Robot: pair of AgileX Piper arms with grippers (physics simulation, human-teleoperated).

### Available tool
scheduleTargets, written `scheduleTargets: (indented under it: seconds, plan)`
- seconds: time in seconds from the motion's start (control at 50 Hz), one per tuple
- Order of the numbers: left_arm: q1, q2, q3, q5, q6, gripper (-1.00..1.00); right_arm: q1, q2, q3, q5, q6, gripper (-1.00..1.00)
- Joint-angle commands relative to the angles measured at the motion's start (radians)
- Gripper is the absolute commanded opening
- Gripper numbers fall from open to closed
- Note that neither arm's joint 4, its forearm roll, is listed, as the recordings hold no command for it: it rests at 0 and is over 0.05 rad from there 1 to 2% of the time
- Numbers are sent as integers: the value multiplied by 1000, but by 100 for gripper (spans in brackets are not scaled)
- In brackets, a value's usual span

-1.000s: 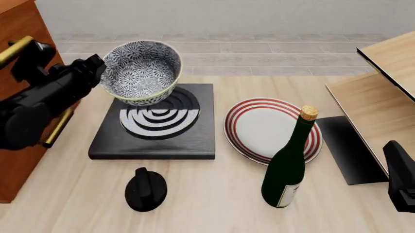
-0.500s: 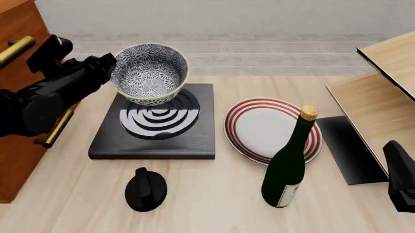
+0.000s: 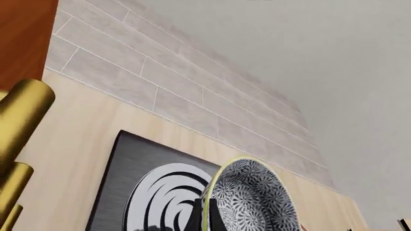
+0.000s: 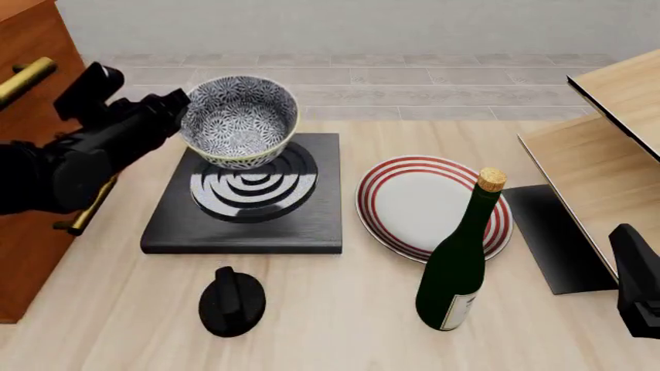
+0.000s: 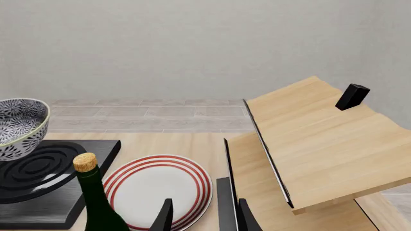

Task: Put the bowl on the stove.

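Left gripper (image 4: 184, 108) clamped on the near-left rim of the bowl (image 4: 240, 120), upper left of the front view. Bowl sits tilted over the far part of the stove (image 4: 247, 197); contact with the burner cannot be told. Right gripper (image 5: 202, 216) at lower right edge, fingers apart, holding nothing.

Table (image 4: 341, 309): light wood planks. Behind it, a grey tiled band and a plain grey wall (image 5: 192, 48). Also on the table: plate (image 4: 423, 202), bottle (image 4: 456, 263), knob (image 4: 232, 301).
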Motion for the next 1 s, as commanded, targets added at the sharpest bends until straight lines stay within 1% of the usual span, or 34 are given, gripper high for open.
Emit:
scheduleTargets:
  seconds: [0.02,0.24,0.52,0.74,0.8,1.0]
  plan:
    - [8,33,-4,-31,-7,-100,0,0,0,0,0,100]
    - [-2,90,-15,-54,-3,-100,0,0,0,0,0,100]
    - [-16,110,-18,-64,3,-100,0,0,0,0,0,100]
    - [-5,142,-23,-80,8,-100,0,0,0,0,0,100]
    - [5,163,-27,-87,21,-100,0,0,0,0,0,100]
    - [8,165,-23,-91,34,-100,0,0,0,0,0,100]
